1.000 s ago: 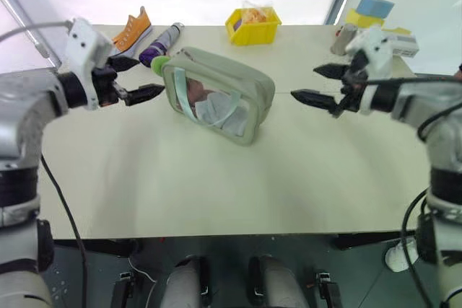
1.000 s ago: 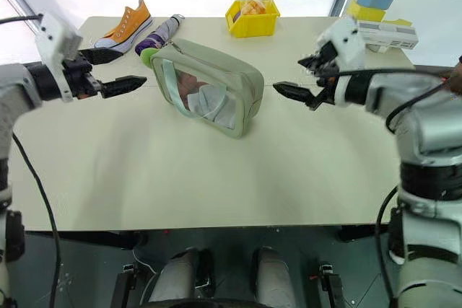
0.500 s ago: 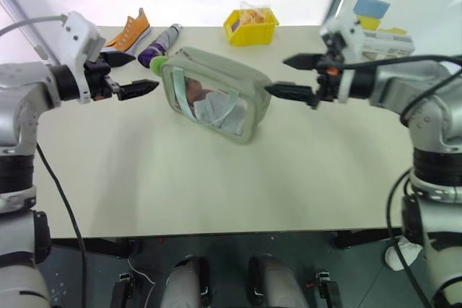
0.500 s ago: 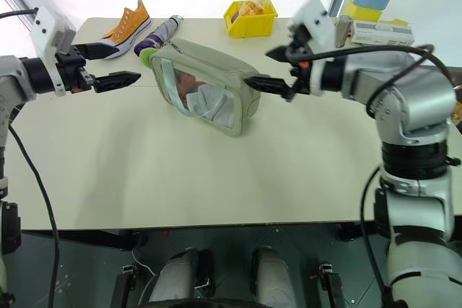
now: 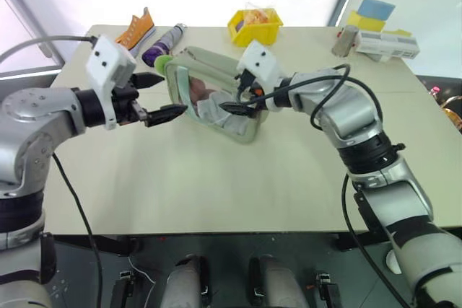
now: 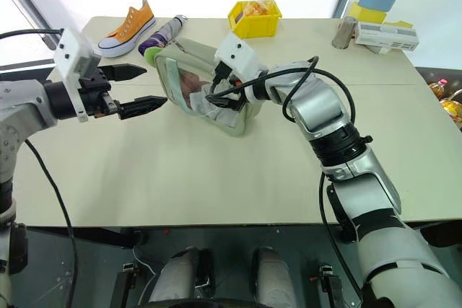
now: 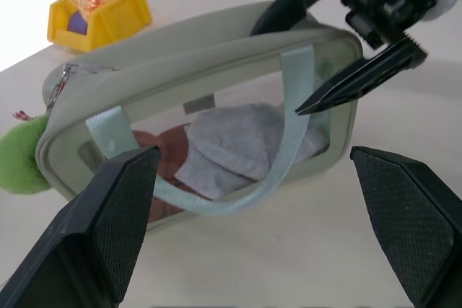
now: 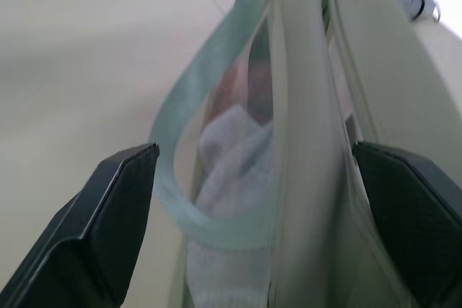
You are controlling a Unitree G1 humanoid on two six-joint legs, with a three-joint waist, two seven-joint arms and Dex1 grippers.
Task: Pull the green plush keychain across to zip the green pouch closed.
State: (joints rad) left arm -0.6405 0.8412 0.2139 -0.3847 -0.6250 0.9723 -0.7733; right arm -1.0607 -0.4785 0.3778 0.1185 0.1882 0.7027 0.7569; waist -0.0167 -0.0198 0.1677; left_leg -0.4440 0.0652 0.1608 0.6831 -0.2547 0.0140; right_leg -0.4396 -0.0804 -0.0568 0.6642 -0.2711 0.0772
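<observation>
boxy fabric green pouch, clear window; right gripper straddling edge; left gripper agape, empty

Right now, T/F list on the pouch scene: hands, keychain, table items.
1. The right hand straddles the green pouch at its end. True.
2. The left hand grips the green plush keychain. False: it is open, short of the pouch, and the keychain hangs free at the pouch's corner.
3. The yellow bin stands beyond the pouch. True.
4. The orange sneaker is inside the pouch. False: it sits on the table beside the purple bottle.
</observation>
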